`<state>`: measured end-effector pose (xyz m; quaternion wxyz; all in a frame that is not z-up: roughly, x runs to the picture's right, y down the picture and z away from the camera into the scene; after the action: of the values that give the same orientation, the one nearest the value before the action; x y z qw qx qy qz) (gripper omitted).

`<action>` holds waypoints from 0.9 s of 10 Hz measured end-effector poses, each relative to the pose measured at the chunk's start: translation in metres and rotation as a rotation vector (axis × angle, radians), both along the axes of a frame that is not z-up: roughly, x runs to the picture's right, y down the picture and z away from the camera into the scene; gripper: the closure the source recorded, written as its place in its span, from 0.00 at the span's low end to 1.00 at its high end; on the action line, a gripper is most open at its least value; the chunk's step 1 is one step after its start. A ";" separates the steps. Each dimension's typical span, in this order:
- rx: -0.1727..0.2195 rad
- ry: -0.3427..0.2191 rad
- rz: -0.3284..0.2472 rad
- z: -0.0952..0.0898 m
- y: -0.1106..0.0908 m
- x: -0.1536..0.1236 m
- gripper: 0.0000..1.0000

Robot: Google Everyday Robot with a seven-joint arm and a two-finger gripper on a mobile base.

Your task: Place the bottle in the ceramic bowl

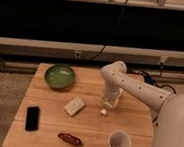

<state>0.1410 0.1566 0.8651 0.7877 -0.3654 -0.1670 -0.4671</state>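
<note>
I took the round shallow green ceramic bowl [60,76] as my landmark; it sat toward the far left of the pale wooden table [86,130]. The small white bottle [110,100] was to the right of the bowl and a little nearer me, well apart from it, low down by the tabletop below the arm. I could not tell which way its long axis ran.

The gripper [110,96] was right on the bottle, coming down from above, its fingers pressed together on the bottle body, so I judged the grasp made. That put the bowl to the left of the pincer and slightly farther back, with bare table between them.

Between bowl and bottle, but nearer me, lay a pale rectangular block [74,106]. Nearer still were a black phone-like slab [32,118] below the bowl, a dark red packet [71,139], and a white cup [119,143] to the far right of the bowl.

My judgement: the coming move needed a lift, then a carry leftward and slightly back, high enough to clear the bowl's rim. The bottle is far shorter than the bowl is wide, so it would likely fit inside.
</note>
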 end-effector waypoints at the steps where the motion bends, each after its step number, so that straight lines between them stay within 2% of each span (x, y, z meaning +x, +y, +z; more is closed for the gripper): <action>1: 0.003 -0.004 -0.005 -0.001 -0.002 -0.002 1.00; 9: 0.023 -0.027 -0.060 -0.004 -0.016 -0.018 1.00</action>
<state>0.1231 0.1405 0.8612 0.7751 -0.3546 -0.1612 -0.4974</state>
